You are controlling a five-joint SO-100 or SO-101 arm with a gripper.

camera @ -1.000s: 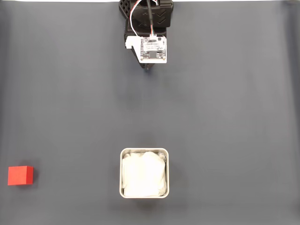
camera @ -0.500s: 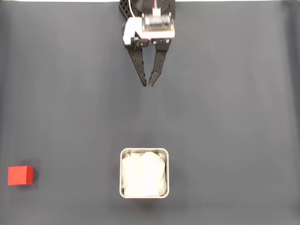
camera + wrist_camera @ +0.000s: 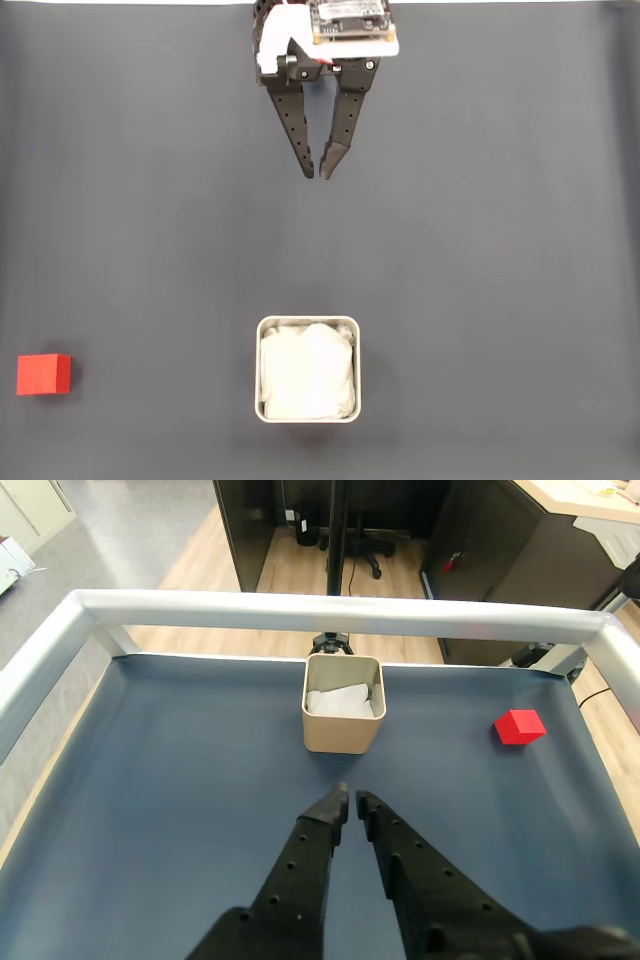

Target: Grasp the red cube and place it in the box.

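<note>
Two black perforated fingers (image 3: 296, 125) of the gripper (image 3: 318, 170) reach down from the top edge of the fixed view, their tips drawn nearly together with only a thin gap between them, and nothing held. In the wrist view the gripper (image 3: 350, 802) enters from the bottom edge, its tips almost meeting above the dark blue-grey mat (image 3: 180, 780).

The red cube (image 3: 43, 374) sits on the mat (image 3: 500, 250) at the far left edge of the fixed view, near the bottom, well apart from both the gripper and the box. In the wrist view the red cube (image 3: 520, 726) lies to the right, near the mat's far edge.

The box (image 3: 308, 325), a square beige plastic bin with rounded corners and a white soft lining (image 3: 307, 370), stands upright at the bottom centre of the fixed view, straight below the gripper but well apart from it. In the wrist view the box (image 3: 342, 730) stands just beyond the fingertips, in front of a silvery metal rail (image 3: 340, 613) that frames the mat.
</note>
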